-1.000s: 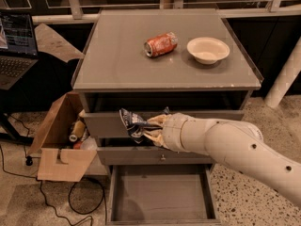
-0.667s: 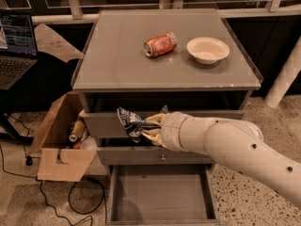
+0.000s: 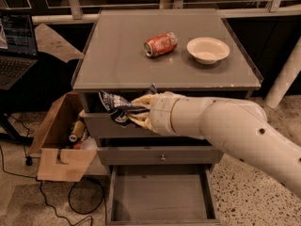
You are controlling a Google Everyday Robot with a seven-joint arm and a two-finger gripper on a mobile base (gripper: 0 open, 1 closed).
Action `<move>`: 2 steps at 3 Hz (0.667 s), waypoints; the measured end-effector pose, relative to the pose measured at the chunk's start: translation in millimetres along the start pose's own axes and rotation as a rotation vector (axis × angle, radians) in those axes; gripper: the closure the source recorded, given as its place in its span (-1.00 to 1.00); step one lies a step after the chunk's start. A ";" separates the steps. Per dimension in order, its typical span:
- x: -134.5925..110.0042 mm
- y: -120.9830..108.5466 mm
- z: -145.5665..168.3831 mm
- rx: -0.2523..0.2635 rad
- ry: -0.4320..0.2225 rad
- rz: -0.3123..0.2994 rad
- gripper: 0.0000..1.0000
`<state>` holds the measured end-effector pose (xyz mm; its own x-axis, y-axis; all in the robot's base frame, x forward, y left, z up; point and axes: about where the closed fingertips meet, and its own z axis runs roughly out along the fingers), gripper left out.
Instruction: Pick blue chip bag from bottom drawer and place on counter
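My gripper (image 3: 134, 109) is shut on the blue chip bag (image 3: 115, 108), a crumpled dark-blue foil bag with white print. It holds the bag in the air in front of the cabinet's top drawer, just below the front edge of the counter (image 3: 117, 55). The bag hangs to the left of the fingers. My pale arm reaches in from the lower right. The bottom drawer (image 3: 160, 194) stands pulled out below, its grey floor bare.
On the counter lie a dented orange soda can (image 3: 161, 44) and a white bowl (image 3: 208, 50). An open cardboard box (image 3: 61, 140) with bottles stands left of the cabinet. A laptop (image 3: 16, 44) sits at far left. Cables run on the floor.
The gripper with the blue chip bag has risen, from level with the upper drawers to just under the counter's front edge.
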<state>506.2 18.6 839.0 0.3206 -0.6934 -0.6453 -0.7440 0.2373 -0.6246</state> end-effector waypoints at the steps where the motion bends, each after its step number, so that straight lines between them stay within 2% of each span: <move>1: -35.0 -22.4 -3.8 0.003 -0.032 -0.070 1.00; 2: -58.4 -46.3 -0.4 0.027 -0.035 -0.118 1.00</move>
<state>521.7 47.9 905.8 0.4257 -0.6934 -0.5813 -0.6842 0.1737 -0.7083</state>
